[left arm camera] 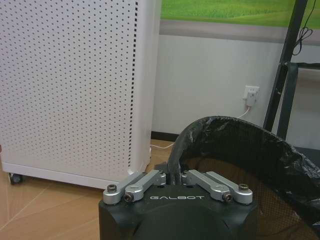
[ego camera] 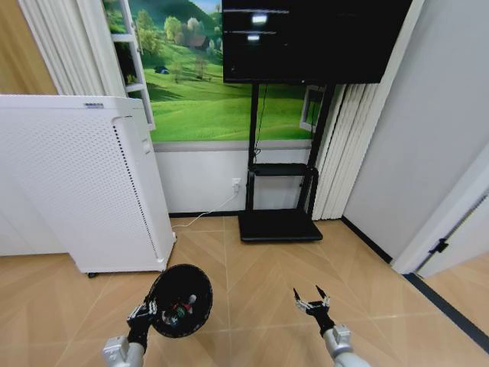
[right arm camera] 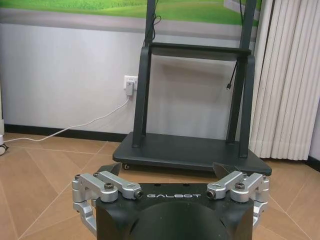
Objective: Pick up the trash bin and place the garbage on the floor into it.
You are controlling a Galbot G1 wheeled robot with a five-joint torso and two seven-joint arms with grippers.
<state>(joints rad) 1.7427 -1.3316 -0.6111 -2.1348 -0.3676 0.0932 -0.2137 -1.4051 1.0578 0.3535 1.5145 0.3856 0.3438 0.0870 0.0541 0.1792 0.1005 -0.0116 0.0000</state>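
Black and round, the small plastic trash bin (ego camera: 181,300) hangs above the wooden floor (ego camera: 252,267) at the lower left of the head view, tipped so its mouth faces the camera. Its thin black liner wraps the rim, and the left gripper (ego camera: 145,312) is clamped on that rim, fingers pressed together with the edge between them. Inside the bin lie small bits of garbage (ego camera: 179,312), red, white and green, too small to tell apart. In the left wrist view the bin (left arm camera: 240,165) is cut off at the frame edge. To the right, the right gripper (ego camera: 312,300) hovers over bare floor with its fingers spread wide, holding nothing. Farther back stand a tall white perforated appliance (ego camera: 76,183) and a black TV stand (ego camera: 280,191).
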